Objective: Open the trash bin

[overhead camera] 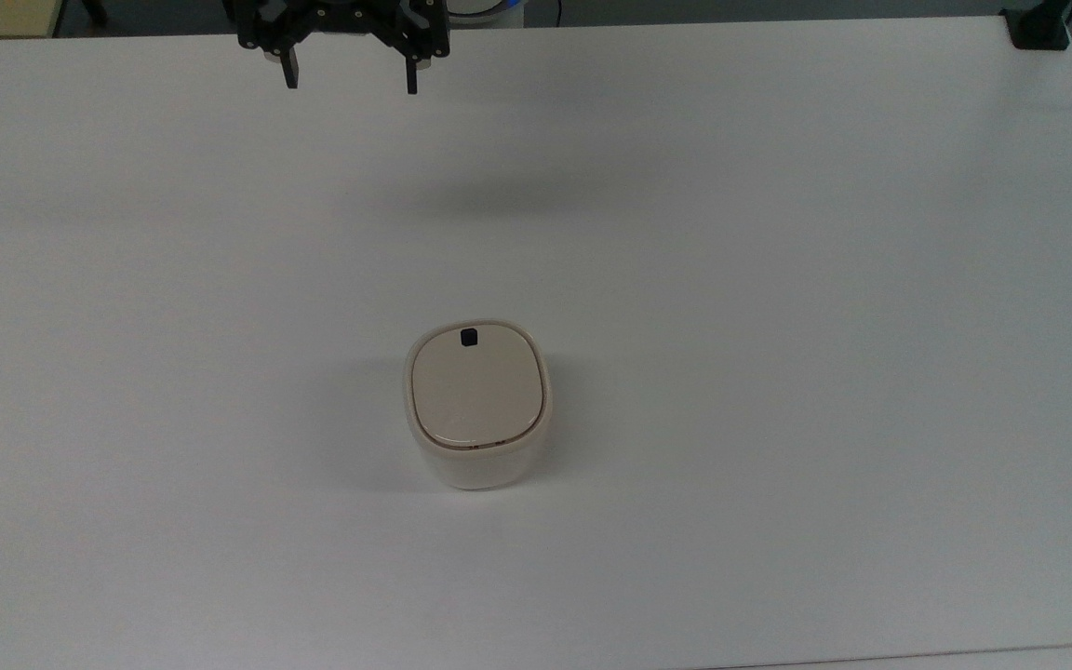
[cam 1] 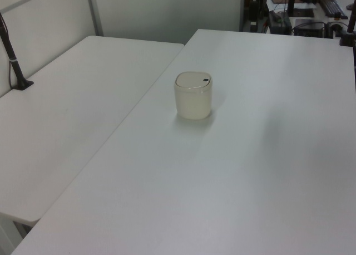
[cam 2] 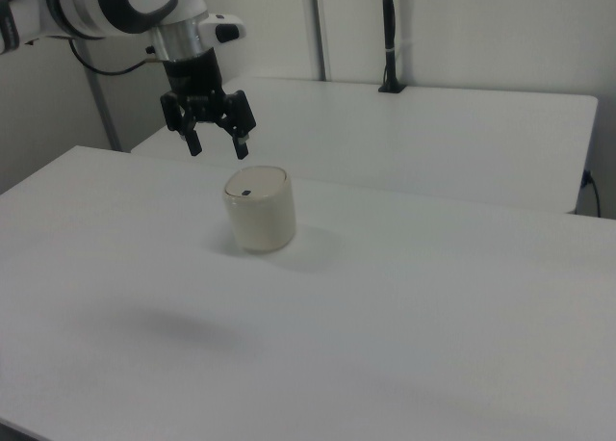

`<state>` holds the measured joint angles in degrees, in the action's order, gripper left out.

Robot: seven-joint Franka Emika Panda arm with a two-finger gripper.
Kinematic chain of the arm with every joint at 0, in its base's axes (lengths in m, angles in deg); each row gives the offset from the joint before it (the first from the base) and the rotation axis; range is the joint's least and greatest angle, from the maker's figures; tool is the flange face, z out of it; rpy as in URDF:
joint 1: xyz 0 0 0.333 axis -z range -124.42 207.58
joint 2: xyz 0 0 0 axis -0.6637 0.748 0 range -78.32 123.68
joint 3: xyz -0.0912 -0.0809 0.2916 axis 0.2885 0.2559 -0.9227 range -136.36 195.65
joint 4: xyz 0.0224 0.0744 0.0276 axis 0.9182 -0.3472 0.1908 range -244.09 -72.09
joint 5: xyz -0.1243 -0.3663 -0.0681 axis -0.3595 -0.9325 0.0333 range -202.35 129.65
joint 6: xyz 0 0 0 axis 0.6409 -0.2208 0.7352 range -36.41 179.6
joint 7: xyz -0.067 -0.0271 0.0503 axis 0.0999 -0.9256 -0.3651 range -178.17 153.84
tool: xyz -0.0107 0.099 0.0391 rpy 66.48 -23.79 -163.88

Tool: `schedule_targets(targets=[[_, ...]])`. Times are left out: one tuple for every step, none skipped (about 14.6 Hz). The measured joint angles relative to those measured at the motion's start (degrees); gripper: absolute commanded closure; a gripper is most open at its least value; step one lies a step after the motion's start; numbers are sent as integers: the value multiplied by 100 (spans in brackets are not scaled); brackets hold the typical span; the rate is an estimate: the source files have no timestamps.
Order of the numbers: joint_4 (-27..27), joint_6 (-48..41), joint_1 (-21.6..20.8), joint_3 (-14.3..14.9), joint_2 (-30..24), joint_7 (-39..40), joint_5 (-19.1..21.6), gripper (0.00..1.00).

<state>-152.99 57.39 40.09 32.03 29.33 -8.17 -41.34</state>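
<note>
Trash bin stands upright mid-table, lid flat and down, black button at the lid's far edge in the top view. Bare white tabletop on every side of it; table edges well apart from it. Gripper hangs above the table's far edge in the top view, fingers pointing down and spread apart, holding nothing, well apart from the bin.

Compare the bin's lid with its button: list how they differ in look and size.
The lid is beige, while the button is black. The lid is a broad rounded square covering most of the trash bin top, while the button is a tiny square. The lid sits centred, while the button sits near the lid's edge, toward the open gripper in the top view. Both face upward on the bin's top.
</note>
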Motion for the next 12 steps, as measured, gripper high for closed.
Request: schedule_targets(targets=[[10, 0, 3, 1, -2, -2, 0, 0], [10, 0, 3, 1, -2, -2, 0, 0], [10, 0, 3, 1, -2, -1, 0, 0], [10, 0, 3, 1, -2, -1, 0, 0], [10, 0, 3, 1, -2, -1, 0, 0], [10, 0, 3, 1, -2, -1, 0, 0], [10, 0, 3, 1, -2, -1, 0, 0], [10, 0, 3, 1, -2, -1, 0, 0], [10, 0, 3, 1, -2, -1, 0, 0], [10, 0, 3, 1, -2, -1, 0, 0], [10, 0, 3, 1, -2, -1, 0, 5], [10, 0, 3, 1, -2, -1, 0, 11]])
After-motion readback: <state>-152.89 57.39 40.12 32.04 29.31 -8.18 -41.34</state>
